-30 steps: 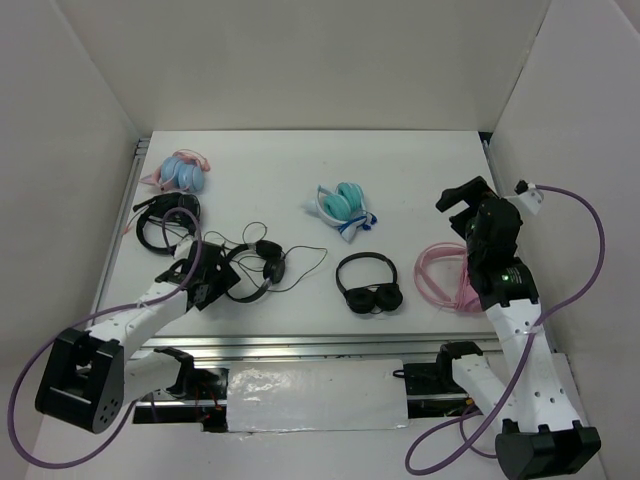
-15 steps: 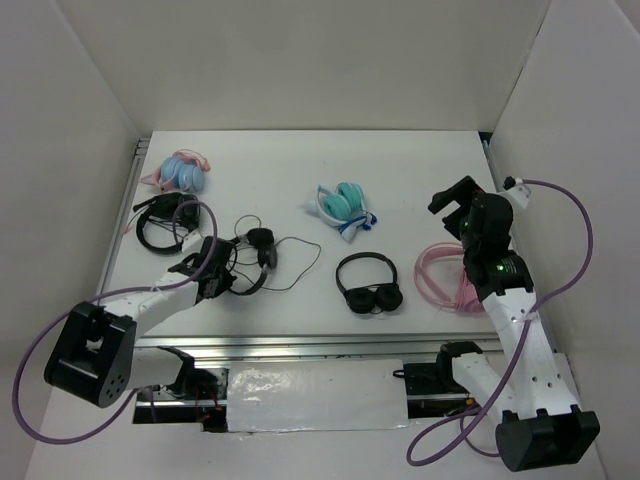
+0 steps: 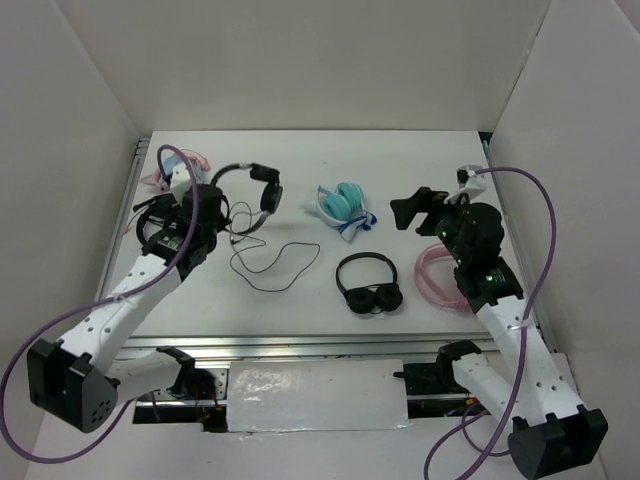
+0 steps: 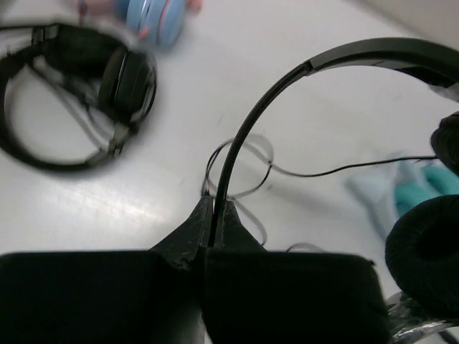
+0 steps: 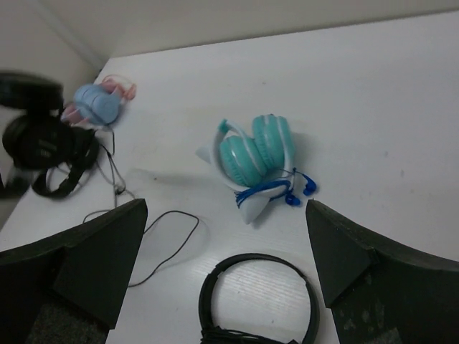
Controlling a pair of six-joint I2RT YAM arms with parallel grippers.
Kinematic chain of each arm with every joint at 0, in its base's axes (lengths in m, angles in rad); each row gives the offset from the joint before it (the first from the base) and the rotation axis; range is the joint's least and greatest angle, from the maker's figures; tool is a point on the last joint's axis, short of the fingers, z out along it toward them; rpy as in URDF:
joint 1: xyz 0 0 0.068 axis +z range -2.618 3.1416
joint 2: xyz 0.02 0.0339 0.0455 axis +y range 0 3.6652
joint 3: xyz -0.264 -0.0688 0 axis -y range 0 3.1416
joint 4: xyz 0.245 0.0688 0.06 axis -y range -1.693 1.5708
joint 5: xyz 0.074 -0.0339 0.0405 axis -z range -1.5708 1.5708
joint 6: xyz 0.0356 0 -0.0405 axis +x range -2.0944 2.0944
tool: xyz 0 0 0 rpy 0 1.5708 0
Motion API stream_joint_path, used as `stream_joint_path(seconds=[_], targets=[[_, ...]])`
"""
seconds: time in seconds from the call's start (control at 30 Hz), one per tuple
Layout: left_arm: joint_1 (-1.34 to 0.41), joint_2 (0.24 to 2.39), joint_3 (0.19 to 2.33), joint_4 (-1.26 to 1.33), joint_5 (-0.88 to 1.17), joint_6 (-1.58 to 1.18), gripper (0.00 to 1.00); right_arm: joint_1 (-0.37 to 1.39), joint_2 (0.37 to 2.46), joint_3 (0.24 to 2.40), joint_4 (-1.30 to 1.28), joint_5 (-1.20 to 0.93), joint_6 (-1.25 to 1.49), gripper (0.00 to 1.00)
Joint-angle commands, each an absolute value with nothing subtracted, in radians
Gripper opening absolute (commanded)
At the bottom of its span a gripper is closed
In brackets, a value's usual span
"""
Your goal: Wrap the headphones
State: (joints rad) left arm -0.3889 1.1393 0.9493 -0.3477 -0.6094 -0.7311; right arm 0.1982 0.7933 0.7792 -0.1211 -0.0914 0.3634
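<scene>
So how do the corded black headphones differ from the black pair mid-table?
The headphones hang off the table, headband clamped between the jaws of the left gripper; the other black pair lies flat on it. The headphones trail a long cable; the other black pair has its cable wound around it. Both are black with thin headbands.

The top view hangs high above and behind the arm bases, facing down and forward over the whole desk (image 3: 400,170) and its walls; both wrist views sit inside that field. The left wrist camera looks along the left tool (image 4: 214,215), very near the headphones (image 4: 247,129), toward the far left corner; the right wrist camera looks low across the desk past the right tool (image 5: 224,215), sharing the teal pair (image 5: 254,154) with the top view.
</scene>
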Motion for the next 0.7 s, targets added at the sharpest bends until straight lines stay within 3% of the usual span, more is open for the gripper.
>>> stream_joint_path(seconds=[0.0,0.23,0.47,0.67], targets=[[-0.393,1.104,1.099,-0.219,-0.594,-0.507,0.00,0.238,0.798,0.756,0.064,-0.291,0.204,1.00],[-0.396,1.215,1.416,-0.227,-0.407,-0.305,0.00,0.314,0.911,0.683,0.215,-0.558,-0.043,1.00],[-0.402,1.305,1.713,-0.258,-0.301,-0.308,0.00,0.439,1.152,0.675,0.471,-0.509,-0.032,1.00],[-0.413,1.393,1.928,-0.330,-0.282,-0.357,0.00,0.595,1.445,0.799,0.713,-0.344,0.049,1.00]])
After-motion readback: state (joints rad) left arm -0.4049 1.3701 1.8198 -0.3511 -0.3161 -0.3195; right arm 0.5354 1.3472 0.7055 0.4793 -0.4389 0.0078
